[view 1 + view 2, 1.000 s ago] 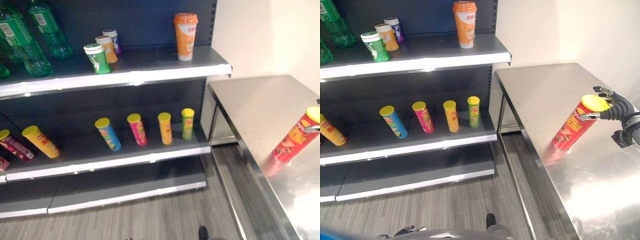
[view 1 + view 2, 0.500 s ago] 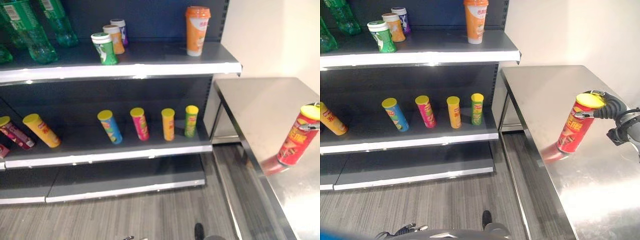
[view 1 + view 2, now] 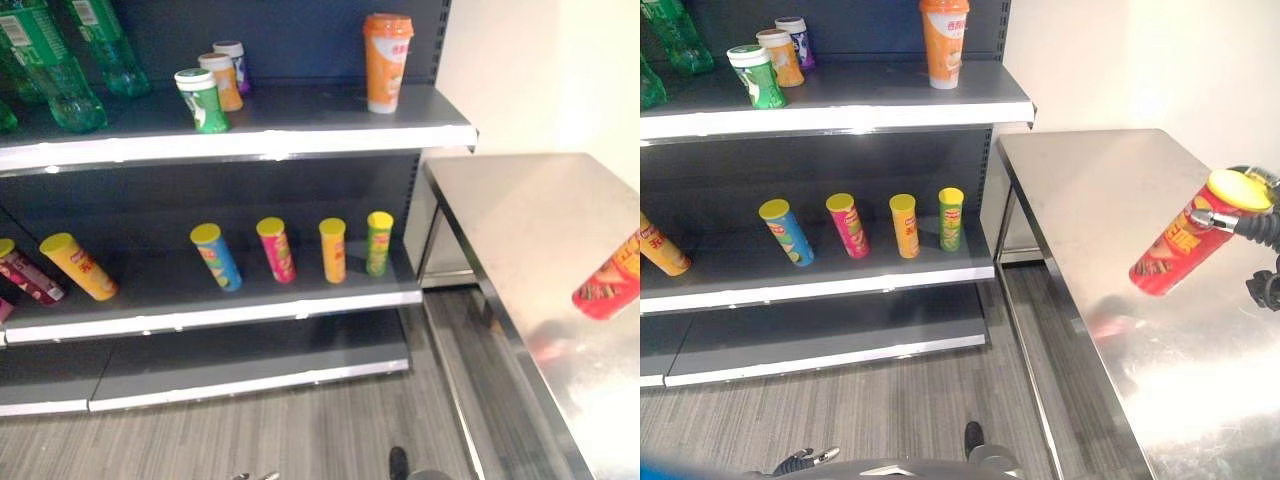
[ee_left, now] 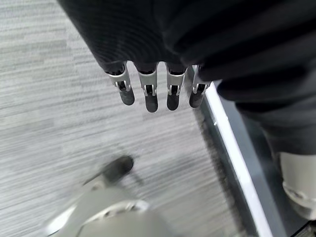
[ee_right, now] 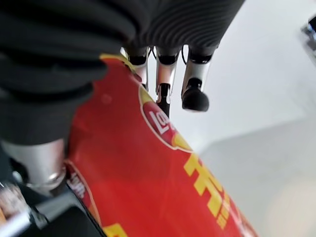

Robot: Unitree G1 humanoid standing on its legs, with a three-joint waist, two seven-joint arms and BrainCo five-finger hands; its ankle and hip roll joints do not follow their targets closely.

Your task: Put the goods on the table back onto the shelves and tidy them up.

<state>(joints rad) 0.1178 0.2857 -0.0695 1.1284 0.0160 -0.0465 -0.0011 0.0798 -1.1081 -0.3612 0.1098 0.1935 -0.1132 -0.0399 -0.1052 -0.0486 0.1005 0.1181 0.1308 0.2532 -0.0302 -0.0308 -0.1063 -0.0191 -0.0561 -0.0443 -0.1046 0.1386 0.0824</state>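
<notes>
The right robot hand (image 3: 1250,222) grips the red crisp can (image 3: 1185,248) near its lid, tilted clear above the worktop (image 3: 1110,190), ready for shelving. The left robot hand (image 4: 153,89) hangs relaxed over the floor.

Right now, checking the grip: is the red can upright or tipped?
Tipped: the red can leans in the right hand, clear of the table.
</notes>
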